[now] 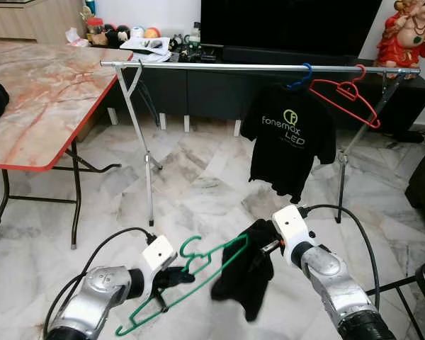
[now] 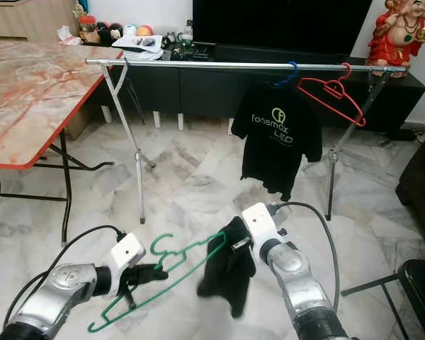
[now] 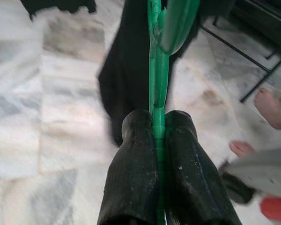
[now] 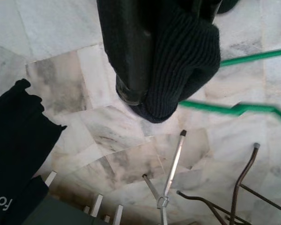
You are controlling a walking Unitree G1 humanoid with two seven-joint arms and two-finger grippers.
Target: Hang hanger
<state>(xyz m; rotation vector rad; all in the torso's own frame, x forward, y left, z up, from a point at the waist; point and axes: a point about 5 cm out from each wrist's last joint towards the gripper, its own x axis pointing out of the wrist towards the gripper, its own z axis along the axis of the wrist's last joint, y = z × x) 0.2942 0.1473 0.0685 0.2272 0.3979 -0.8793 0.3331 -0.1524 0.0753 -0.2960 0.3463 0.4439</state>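
Observation:
A green plastic hanger [image 1: 191, 276] is held low in front of me, with my left gripper [image 1: 176, 278] shut on it; the left wrist view shows the green bar [image 3: 158, 93] pinched between both fingers [image 3: 136, 173]. My right gripper [image 1: 263, 249] is shut on a black knitted garment [image 1: 244, 276] that hangs behind the hanger's far end. In the right wrist view the knit cloth [image 4: 178, 61] wraps the fingers. Ahead stands a metal clothes rail [image 1: 255, 67] carrying a black T-shirt [image 1: 289, 138] on a blue hanger and an empty red hanger [image 1: 346, 95].
A marble-topped table with a red edge [image 1: 35, 92] stands to the left. Behind the rail a dark TV cabinet [image 1: 219, 78] runs along the wall. A black metal frame [image 1: 404, 290] sits at the lower right. A person's toes [image 3: 271, 108] show in the left wrist view.

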